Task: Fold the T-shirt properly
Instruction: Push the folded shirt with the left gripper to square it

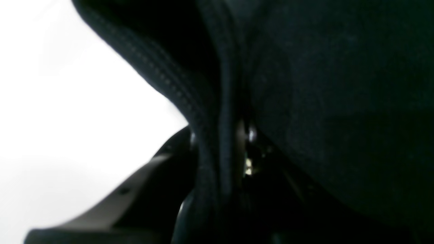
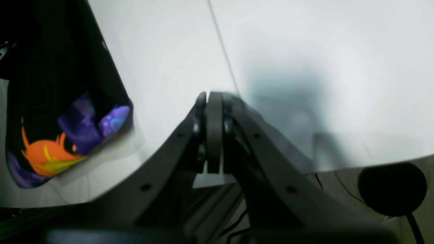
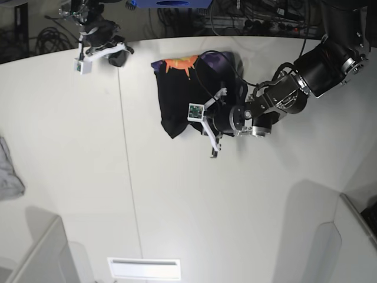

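The T-shirt [image 3: 184,94] is sitting toward the far middle of the white table [image 3: 177,206], bunched into a rough folded block instead of lying flat. Its long axis is running near to far: the purple and orange print [image 3: 181,62] is showing along the far edge, and the near end is tapering to a black corner pointing at the near side of the table.

The left gripper [image 3: 211,127] is reaching in from the right, lying low across the table and pressing against the right-hand near part of the shirt. In the left wrist view black cloth [image 1: 322,101] is filling the middle and right of the frame, and a stitched hem [image 1: 162,78] is running down between the dark gripper parts, so it's looking like it's clenched on a fold of the shirt.

The right gripper [image 3: 121,56] is hanging out at the far left, well apart from the shirt. In the right wrist view its fingers [image 2: 213,128] are pressed flat together with nothing between them, over bare table, and the print [image 2: 64,142] is peeking in at the left edge.

A small grey cloth [image 3: 9,171] is lying at the far left edge of the table, well away from everything.
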Robot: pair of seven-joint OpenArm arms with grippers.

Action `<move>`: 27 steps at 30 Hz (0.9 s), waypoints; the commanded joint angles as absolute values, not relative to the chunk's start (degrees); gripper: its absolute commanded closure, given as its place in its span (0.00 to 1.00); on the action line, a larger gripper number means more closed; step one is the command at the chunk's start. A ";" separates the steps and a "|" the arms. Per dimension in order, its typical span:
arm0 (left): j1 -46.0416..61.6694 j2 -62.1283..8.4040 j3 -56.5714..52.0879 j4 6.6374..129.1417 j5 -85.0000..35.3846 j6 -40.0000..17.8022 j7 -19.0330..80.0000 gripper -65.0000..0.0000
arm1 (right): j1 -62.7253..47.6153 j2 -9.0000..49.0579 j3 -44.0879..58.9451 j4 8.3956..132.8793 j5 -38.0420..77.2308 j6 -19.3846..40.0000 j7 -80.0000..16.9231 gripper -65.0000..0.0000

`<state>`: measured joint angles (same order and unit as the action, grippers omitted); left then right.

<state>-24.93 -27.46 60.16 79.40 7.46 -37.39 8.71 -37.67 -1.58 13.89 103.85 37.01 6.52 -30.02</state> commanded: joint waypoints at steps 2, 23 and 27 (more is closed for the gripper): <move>-25.27 -27.56 61.85 78.90 8.48 -40.00 9.80 1.00 | -37.32 -1.36 14.02 104.57 37.41 6.99 -29.32 1.00; -33.01 -27.30 73.98 78.90 7.69 -40.00 9.89 1.00 | -37.58 -1.36 13.67 104.48 37.41 6.99 -29.49 1.00; -33.63 -27.30 73.89 79.25 7.69 -40.00 9.98 1.00 | -37.32 -1.27 13.58 104.48 37.41 6.99 -29.49 1.00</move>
<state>-33.63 -26.98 73.43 79.31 6.83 -37.54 7.31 -37.04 -1.56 13.61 103.74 37.01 6.52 -30.17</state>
